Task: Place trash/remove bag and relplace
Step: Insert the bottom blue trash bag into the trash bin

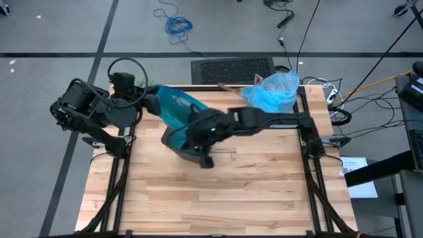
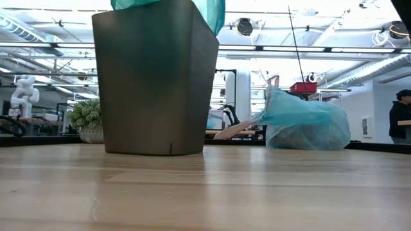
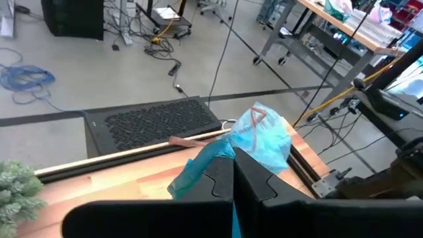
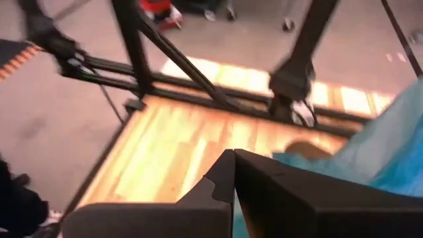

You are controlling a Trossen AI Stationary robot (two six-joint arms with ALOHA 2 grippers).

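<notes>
A dark bin (image 1: 182,144) (image 2: 154,77) stands upright on the table, left of centre. A darker teal-green bag (image 1: 175,106) (image 2: 213,11) is spread over its mouth and stretches toward the table's far-left corner. My left gripper (image 1: 151,100) (image 3: 233,173) is shut on that far-left end. My right gripper (image 1: 197,140) (image 4: 234,165) reaches in from the right and is shut on the teal bag over the bin. The light sky-blue bag (image 1: 274,91) (image 2: 307,123) (image 3: 264,135) sits filled on the table's far right. No loose trash shows. My left gripper pinches a gathered strip of the teal bag (image 3: 206,164) between its two fingers, beyond the bin's far-left side. The plastic runs from the fingers toward the bin. My right gripper pinches the teal bag's plastic (image 4: 390,155) above the bin's mouth; its own fingers hide the place of contact.
A small green plant (image 2: 87,115) (image 3: 14,182) stands at the far-left edge near the left arm. A black mat (image 1: 232,68) and cables lie on the floor beyond the far edge. Bare wood (image 1: 225,192) fills the near half of the table.
</notes>
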